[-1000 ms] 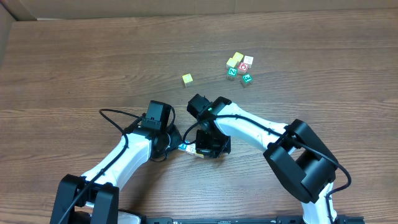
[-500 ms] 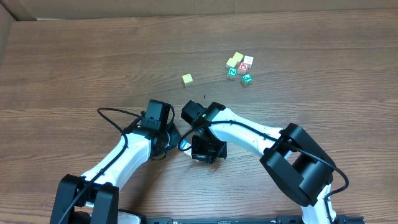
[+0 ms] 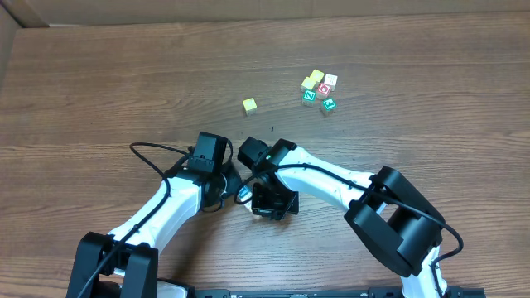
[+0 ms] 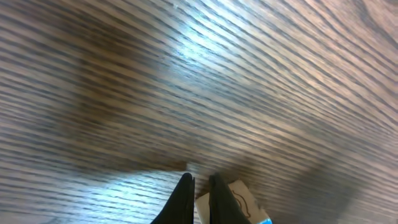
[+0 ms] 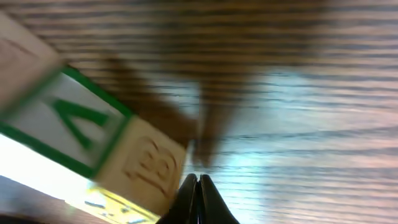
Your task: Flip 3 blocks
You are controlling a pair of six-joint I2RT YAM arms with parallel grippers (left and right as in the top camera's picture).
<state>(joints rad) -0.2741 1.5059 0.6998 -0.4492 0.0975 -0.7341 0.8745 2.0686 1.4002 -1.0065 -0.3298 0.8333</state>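
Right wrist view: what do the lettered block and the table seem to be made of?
Block: probably wood. Its bare tan face carries a pressed-in letter, and the next face is painted white with a green border and letter, in a matte finish. Table: wood or wood-look laminate. It shows dark parallel grain with a glossy sheen that reflects light, so which of the two stays open.

Block [image 5: 93, 140] is showing a green V or A on one face, embossed B on another.
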